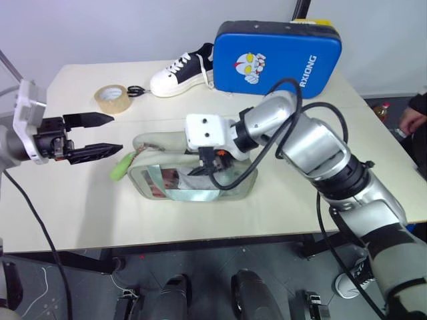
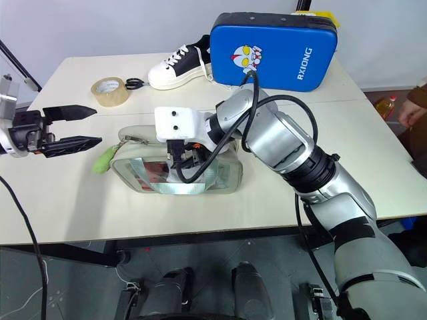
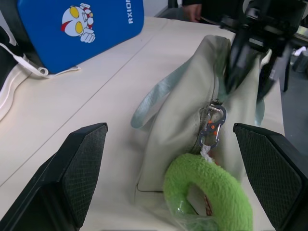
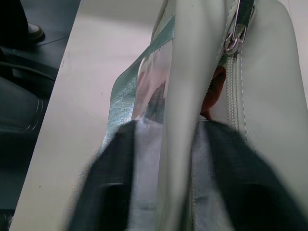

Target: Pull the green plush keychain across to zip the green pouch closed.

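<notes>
Green pouch (image 1: 193,175) lies on the table (image 1: 80,200), just in front of the tape roll (image 1: 111,98). Green plush keychain (image 1: 122,165) hangs off the pouch's left end. Left gripper (image 1: 100,136) is wide open, empty, just left of the keychain. Right gripper (image 4: 163,178) straddles the pouch's top edge, fingers parted, not clearly clamped. Suggest: firm right hold first, then pinch the plush, pull in line with the zipper.

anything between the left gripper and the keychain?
Nothing visible. The left gripper is open, apart from the green plush keychain, which hangs off the near end of the green pouch. The right gripper straddles the pouch's top farther along.
</notes>
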Controlling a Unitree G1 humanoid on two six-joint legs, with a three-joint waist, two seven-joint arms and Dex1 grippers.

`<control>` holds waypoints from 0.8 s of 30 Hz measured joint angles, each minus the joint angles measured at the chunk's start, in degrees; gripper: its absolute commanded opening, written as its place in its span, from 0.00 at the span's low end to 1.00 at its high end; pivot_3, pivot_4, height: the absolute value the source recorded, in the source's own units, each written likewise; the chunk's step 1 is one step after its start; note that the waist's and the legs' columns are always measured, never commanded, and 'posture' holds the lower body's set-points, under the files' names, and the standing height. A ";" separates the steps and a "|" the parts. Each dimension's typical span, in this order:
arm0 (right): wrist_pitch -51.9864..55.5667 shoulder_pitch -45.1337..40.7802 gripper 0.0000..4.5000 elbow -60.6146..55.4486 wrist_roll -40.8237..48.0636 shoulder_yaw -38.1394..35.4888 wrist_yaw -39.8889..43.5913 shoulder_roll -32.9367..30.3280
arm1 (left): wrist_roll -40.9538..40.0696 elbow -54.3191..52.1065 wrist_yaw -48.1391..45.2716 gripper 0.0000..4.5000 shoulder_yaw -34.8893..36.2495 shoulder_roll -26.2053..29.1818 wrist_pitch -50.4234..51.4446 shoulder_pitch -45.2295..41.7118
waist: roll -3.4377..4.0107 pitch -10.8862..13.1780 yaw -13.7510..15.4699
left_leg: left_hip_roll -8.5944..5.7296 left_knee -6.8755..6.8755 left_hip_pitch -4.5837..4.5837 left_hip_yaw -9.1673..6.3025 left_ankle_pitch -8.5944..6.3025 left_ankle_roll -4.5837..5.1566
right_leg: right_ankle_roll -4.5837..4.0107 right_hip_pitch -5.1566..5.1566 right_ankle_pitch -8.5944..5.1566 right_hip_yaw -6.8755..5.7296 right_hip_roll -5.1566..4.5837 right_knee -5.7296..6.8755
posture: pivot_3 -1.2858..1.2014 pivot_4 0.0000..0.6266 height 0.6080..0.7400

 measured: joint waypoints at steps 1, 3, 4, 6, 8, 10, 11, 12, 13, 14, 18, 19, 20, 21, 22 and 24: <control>-0.25 0.04 0.93 0.02 -0.02 0.01 0.09 -0.15 | 0.00 -0.01 0.00 1.00 0.00 0.00 0.02 0.00 | 0.00 0.00 0.00 | 0.00 0.04 0.00 0.00 0.00 0.00 | 0.00 0.00 0.00 0.00 0.00 0.04 | 0.52 0.24 0.66; -0.46 0.03 0.99 0.02 0.04 0.00 0.32 -0.63 | 0.00 -0.02 0.00 1.00 0.00 0.00 0.04 0.00 | 0.00 0.00 0.03 | 0.00 0.12 0.00 -0.01 0.00 0.00 | 0.00 0.00 0.00 0.00 0.01 0.12 | 0.52 0.24 0.66; -0.45 0.03 0.99 0.04 0.10 -0.02 0.44 -0.85 | 0.01 -0.02 0.00 1.00 0.01 0.00 0.04 0.00 | 0.00 0.00 0.04 | 0.00 0.17 0.00 -0.01 0.00 0.00 | 0.00 0.01 0.00 0.00 0.01 0.15 | 0.52 0.24 0.66; -0.22 0.03 0.99 0.04 0.41 -0.42 0.76 -1.39 | 0.06 -0.01 -0.02 1.00 0.01 0.03 0.02 0.00 | 0.00 0.00 0.05 | -0.01 0.27 0.00 -0.02 0.00 0.00 | 0.00 0.04 0.00 0.00 0.01 0.20 | 0.52 0.24 0.66; 0.32 0.04 0.99 0.02 1.42 -1.62 1.35 -2.07 | 0.12 0.03 -0.06 1.00 0.03 0.10 0.02 0.00 | 0.00 0.00 0.07 | -0.01 0.33 0.00 -0.03 -0.01 0.01 | 0.00 0.06 0.00 0.00 0.01 0.22 | 0.52 0.24 0.66; 1.29 0.04 0.99 -0.18 3.19 -3.88 2.23 -3.42 | 0.19 0.28 -0.39 1.00 0.04 0.40 0.02 0.01 | -0.01 0.00 0.18 | -0.02 0.37 0.00 -0.04 -0.01 0.01 | 0.00 0.09 0.00 -0.01 0.01 0.22 | 0.52 0.24 0.66; 2.06 0.04 0.99 -0.39 4.16 -5.22 2.73 -4.01 | 0.23 0.46 -0.52 1.00 0.05 0.76 0.02 0.11 | -0.01 0.00 0.22 | -0.02 0.38 0.00 -0.05 -0.01 0.01 | 0.00 0.10 0.00 -0.01 0.01 0.22 | 0.52 0.24 0.66; 2.87 0.02 0.99 -0.45 5.30 -6.66 3.09 -4.63 | 0.25 0.48 -0.59 1.00 0.05 1.09 0.02 0.19 | -0.01 0.00 0.28 | -0.02 0.38 0.00 -0.05 -0.01 0.01 | 0.00 0.10 0.00 -0.02 0.00 0.22 | 0.52 0.24 0.66; 3.33 -0.01 0.99 -0.46 5.85 -7.40 3.21 -4.91 | 0.25 0.48 -0.61 1.00 0.06 1.20 0.02 0.19 | -0.01 0.00 0.47 | -0.02 0.38 0.00 -0.05 -0.01 0.01 | 0.00 0.10 0.00 -0.02 0.01 0.23 | 0.52 0.24 0.66; 4.12 -0.04 0.99 -0.46 6.36 -8.20 3.28 -5.00 | 0.25 0.48 -0.65 1.00 0.06 1.21 0.02 0.20 | 0.00 0.01 0.50 | -0.02 0.38 0.00 -0.05 -0.01 0.02 | 0.00 0.10 0.00 -0.01 0.01 0.24 | 0.52 0.24 0.66; 5.84 -0.14 0.99 -0.44 8.37 -9.96 3.13 -5.90 | 0.24 0.42 -0.63 1.00 0.04 1.20 0.03 0.44 | 0.00 0.01 0.89 | -0.02 0.40 0.00 -0.04 -0.01 0.02 | 0.00 0.10 0.00 -0.01 0.00 0.24 | 0.52 0.24 0.66; 6.07 -0.14 0.99 -0.45 8.80 -10.94 2.93 -6.71 | 0.24 0.40 -0.63 1.00 0.03 1.20 0.03 0.49 | 0.00 0.01 1.23 | -0.03 0.42 0.00 -0.03 -0.01 0.02 | 0.00 0.10 0.00 -0.01 -0.01 0.24 | 0.52 0.24 0.66; 6.08 -0.14 0.99 -0.46 8.87 -11.01 2.91 -6.84 | 0.24 0.39 -0.64 1.00 0.03 1.20 0.03 0.50 | 0.00 0.01 1.27 | -0.03 0.42 0.00 -0.03 -0.01 0.02 | 0.00 0.10 0.00 -0.01 -0.01 0.24 | 0.52 0.24 0.66; 6.28 -0.13 0.99 -0.44 9.19 -12.12 2.79 -7.88 | 0.25 0.37 -0.65 1.00 0.03 1.20 0.03 0.73 | 0.00 0.01 1.45 | -0.04 0.46 0.00 -0.02 -0.01 0.02 | 0.00 0.12 0.00 -0.01 -0.02 0.24 | 0.52 0.24 0.66; 6.27 0.13 0.99 -0.84 9.36 -12.66 2.80 -8.26 | 0.24 0.28 -0.66 1.00 -0.05 1.16 0.03 0.71 | 0.00 0.01 1.54 | -0.04 0.48 0.00 -0.04 -0.01 0.02 | 0.00 0.15 0.00 -0.02 -0.02 0.23 | 0.52 0.24 0.66; 6.47 4.99 0.99 -4.70 10.25 -14.80 2.86 -13.88 | 0.20 -0.68 -0.62 1.00 -0.21 1.00 0.03 1.24 | -0.02 0.01 2.20 | -0.08 0.50 0.00 -0.05 -0.02 0.03 | 0.00 0.21 0.00 -0.04 -0.07 0.17 | 0.52 0.24 0.66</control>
